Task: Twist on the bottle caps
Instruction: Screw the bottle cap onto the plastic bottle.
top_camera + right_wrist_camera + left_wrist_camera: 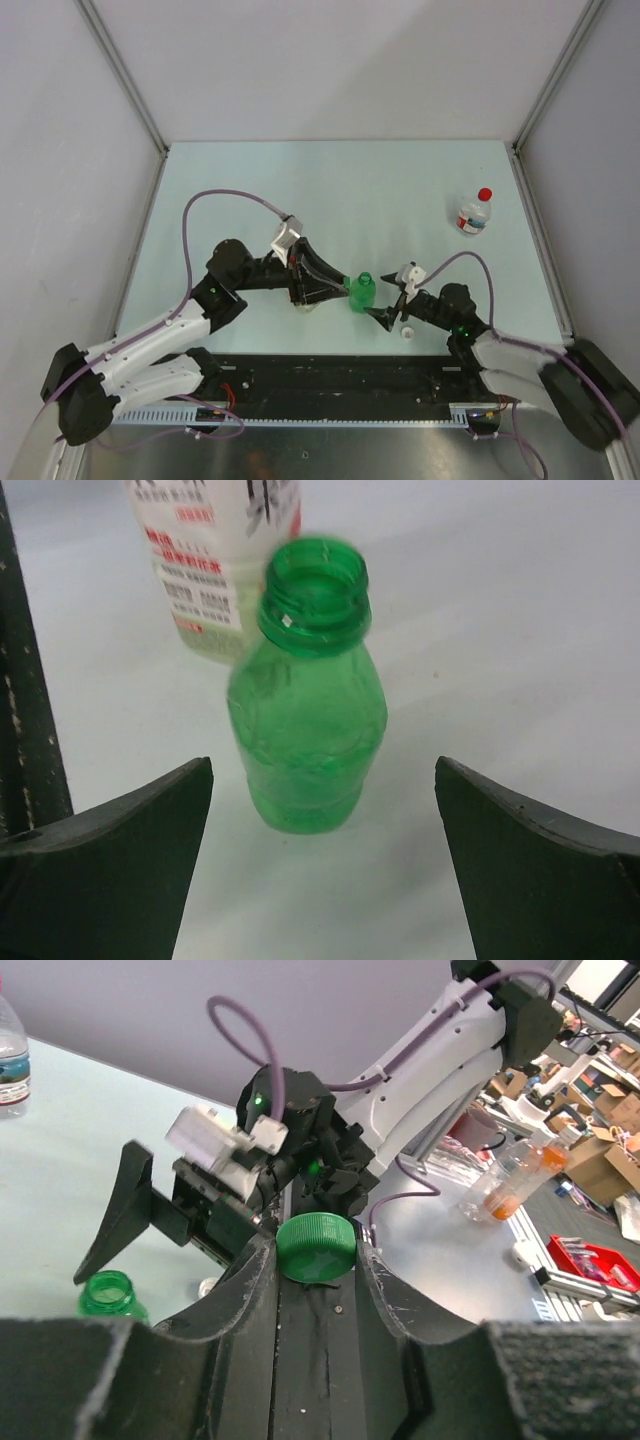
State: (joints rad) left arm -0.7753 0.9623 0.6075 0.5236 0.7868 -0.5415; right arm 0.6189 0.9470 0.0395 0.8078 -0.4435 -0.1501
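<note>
My left gripper (338, 285) is shut on the green cap (317, 1247), which sits pinched between its fingertips. The cap hangs just left of the green bottle (362, 291). That bottle stands upright with its mouth open, and its neck (109, 1295) shows at the lower left of the left wrist view. My right gripper (389, 304) is open, and the green bottle (306, 715) stands a little beyond its fingers, touching neither. A white cap (407, 332) lies on the table by the right gripper. The red cap (485, 194) sits on the small clear bottle (472, 216) at the far right.
A wider clear bottle with a white label (214, 558) stands just behind the green one, under the left gripper. Grey walls and metal rails close in the pale table (400, 190) at the back and both sides. The arm bases sit along the near edge.
</note>
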